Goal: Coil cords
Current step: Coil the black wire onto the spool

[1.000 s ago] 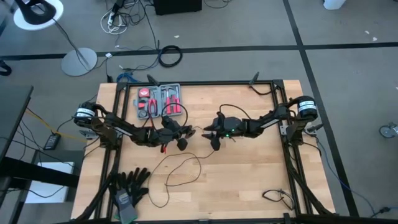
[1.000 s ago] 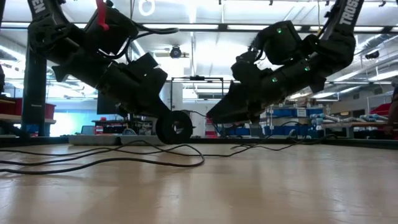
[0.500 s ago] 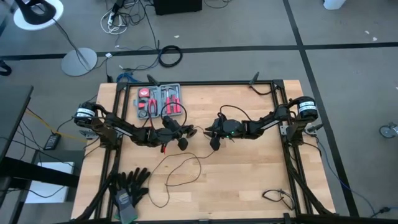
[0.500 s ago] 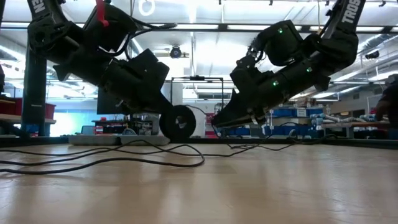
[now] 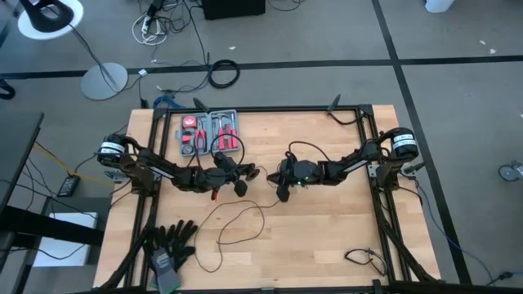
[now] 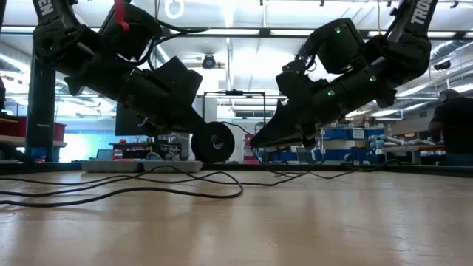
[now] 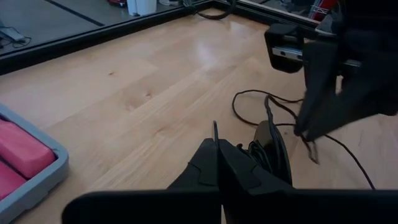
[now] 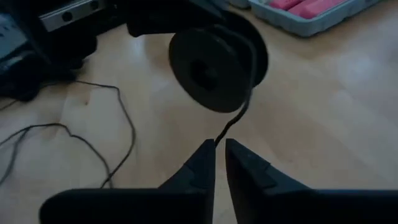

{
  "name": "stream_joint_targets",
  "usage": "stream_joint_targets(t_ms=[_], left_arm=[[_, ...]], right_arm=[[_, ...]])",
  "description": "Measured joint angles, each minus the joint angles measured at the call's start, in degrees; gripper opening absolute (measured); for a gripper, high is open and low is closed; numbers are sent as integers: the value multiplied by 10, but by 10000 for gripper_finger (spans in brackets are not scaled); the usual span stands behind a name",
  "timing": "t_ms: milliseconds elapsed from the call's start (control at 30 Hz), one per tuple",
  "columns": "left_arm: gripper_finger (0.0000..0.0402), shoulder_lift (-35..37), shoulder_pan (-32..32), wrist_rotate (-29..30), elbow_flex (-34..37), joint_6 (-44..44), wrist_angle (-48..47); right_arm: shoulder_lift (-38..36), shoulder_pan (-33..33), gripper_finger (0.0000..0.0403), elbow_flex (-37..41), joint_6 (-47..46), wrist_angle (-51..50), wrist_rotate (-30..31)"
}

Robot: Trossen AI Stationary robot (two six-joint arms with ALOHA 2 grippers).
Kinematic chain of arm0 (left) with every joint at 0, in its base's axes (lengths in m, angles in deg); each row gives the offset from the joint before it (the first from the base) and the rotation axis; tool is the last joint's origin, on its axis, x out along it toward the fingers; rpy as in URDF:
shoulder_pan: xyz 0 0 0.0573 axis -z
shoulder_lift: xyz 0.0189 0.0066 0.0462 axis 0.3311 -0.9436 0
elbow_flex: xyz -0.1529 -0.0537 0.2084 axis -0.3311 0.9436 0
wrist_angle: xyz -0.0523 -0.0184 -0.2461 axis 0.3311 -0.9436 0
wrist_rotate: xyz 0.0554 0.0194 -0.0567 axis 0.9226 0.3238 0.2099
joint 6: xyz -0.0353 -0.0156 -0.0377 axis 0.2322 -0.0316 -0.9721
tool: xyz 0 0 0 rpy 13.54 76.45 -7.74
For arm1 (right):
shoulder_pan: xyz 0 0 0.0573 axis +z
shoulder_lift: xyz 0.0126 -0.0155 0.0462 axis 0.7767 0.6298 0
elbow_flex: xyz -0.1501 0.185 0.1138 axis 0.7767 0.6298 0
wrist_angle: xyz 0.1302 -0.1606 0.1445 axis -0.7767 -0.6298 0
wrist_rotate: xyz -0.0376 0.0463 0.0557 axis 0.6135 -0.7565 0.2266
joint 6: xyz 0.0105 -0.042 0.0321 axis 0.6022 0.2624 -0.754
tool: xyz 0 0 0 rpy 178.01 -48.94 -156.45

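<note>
The cord is a thin black wire ending in a round black disc (image 6: 214, 142). The disc hangs above the middle of the table at my left gripper (image 5: 249, 174), which is shut. From the disc (image 8: 214, 68) a short stretch of wire runs to my right gripper (image 8: 219, 149), which faces the left one and is shut on it. The rest of the cord (image 5: 237, 216) lies in loose loops on the table toward the near edge. My left gripper pinches the cord at its disc end; a thin bit of wire (image 7: 214, 132) sticks out past the shut fingertips. The disc (image 7: 272, 152) stands on edge right beside the fingers, lifted clear of the table. The fingers slant down from the table's left. My right gripper pinches the wire (image 8: 221, 134) at its fingertips, a short way from the disc. The fingers come slanting down from the table's right. The wire between fingers and disc curves gently, clear of the table.
A grey tray of red-handled tools (image 5: 208, 133) stands at the far left behind the left arm. Black gloves (image 5: 167, 245) lie at the near left corner and a short black cable (image 5: 364, 260) at the near right. A person (image 6: 454, 125) stands in the room beyond.
My right gripper has shut its fingers on the wire just beside the disc. My left gripper has held the disc almost still.
</note>
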Motion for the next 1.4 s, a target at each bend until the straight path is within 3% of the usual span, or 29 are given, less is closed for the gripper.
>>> stream_joint_targets(t_ms=[167,433,533,667,800,1100,1233,1400], left_arm=[[0,0,0,7,0,0,0],[0,0,0,11,0,0,16],[0,0,0,11,0,0,28],[0,0,0,11,0,0,46],[0,0,0,2,0,-1,71],[0,0,-4,-30,-9,-2,140],[0,-4,-15,-29,-36,-1,122],[0,-5,-24,9,-71,2,11]], right_arm=[[0,0,69,0,-43,-4,-5],[0,0,110,0,-39,-31,13],[0,0,88,0,-41,-45,31],[1,8,14,0,-35,-68,68],[1,14,5,0,-38,-65,111],[1,8,1,-37,-35,-101,93],[17,8,1,-96,8,-143,70],[62,15,1,-153,36,-167,41]])
